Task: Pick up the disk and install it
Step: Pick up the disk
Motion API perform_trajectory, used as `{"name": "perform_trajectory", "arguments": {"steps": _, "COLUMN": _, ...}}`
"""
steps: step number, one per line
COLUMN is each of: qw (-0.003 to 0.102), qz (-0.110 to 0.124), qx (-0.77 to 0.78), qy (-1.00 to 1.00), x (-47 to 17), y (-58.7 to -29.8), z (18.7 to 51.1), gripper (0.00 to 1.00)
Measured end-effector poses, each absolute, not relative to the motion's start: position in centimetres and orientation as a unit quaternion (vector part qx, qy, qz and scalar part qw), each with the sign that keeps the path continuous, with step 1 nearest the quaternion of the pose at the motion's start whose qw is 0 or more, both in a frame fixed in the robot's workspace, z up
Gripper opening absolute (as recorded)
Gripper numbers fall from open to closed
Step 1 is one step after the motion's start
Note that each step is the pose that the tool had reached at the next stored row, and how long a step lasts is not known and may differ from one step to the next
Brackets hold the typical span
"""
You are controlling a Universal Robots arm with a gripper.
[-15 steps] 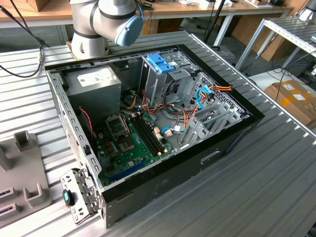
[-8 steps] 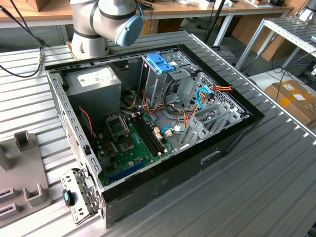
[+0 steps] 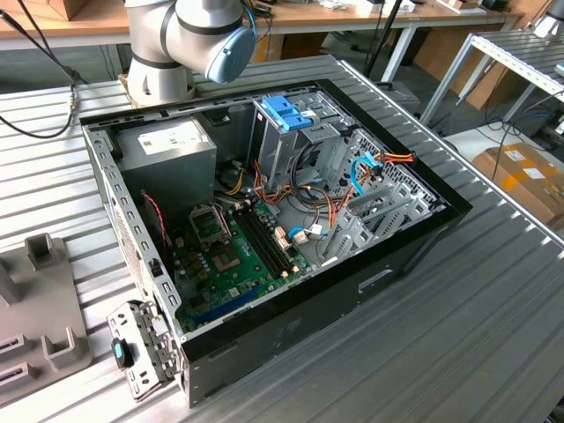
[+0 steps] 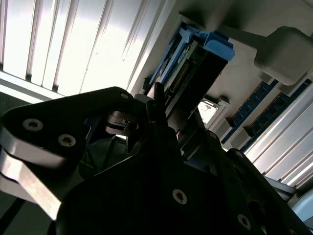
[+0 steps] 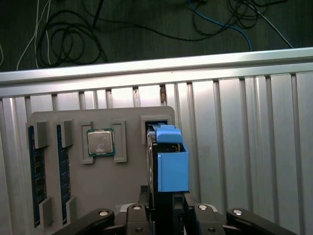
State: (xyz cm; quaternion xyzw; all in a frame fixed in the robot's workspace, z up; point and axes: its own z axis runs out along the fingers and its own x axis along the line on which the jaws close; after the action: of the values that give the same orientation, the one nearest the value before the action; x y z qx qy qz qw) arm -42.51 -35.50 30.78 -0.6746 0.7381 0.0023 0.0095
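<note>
The gripper (image 5: 168,208) has its fingers clamped on the disk (image 5: 172,169) at the grey parts tray (image 5: 98,186), so pickup looks underway; installing it in the open computer case (image 3: 397,256) is not yet done.

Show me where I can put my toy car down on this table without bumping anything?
The widest bare patch is the ribbed table on the exterior view's right of the computer case. A narrower strip lies between the case and the grey parts tray. Inside the case it is crowded with cables, circuit board and drive cage.
</note>
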Motion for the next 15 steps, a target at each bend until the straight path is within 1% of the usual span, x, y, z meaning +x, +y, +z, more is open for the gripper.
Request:
{"name": "perform_trajectory", "arguments": {"steps": 1, "qw": 0.01, "qz": 0.002, "qx": -0.675, "qy": 0.738, "x": -42.5, "y": -35.5, "z": 30.78, "gripper": 0.37}}
{"name": "perform_trajectory", "arguments": {"steps": 3, "qw": 0.009, "qz": 0.002, "qx": -0.675, "qy": 0.738, "x": -42.5, "y": -35.5, "z": 30.79, "gripper": 0.49}}
{"name": "perform_trajectory", "arguments": {"steps": 5, "qw": 0.01, "qz": 0.002, "qx": -0.675, "qy": 0.738, "x": -42.5, "y": -35.54, "z": 30.79, "gripper": 0.49}}
{"name": "perform_trajectory", "arguments": {"steps": 9, "qw": 0.013, "qz": 0.001, "qx": -0.678, "qy": 0.735, "x": -42.65, "y": -36.08, "z": 30.78, "gripper": 0.49}}
{"name": "perform_trajectory", "arguments": {"steps": 15, "qw": 0.014, "qz": 0.001, "qx": -0.687, "qy": 0.727, "x": -42.67, "y": -36.17, "z": 30.7, "gripper": 0.49}}
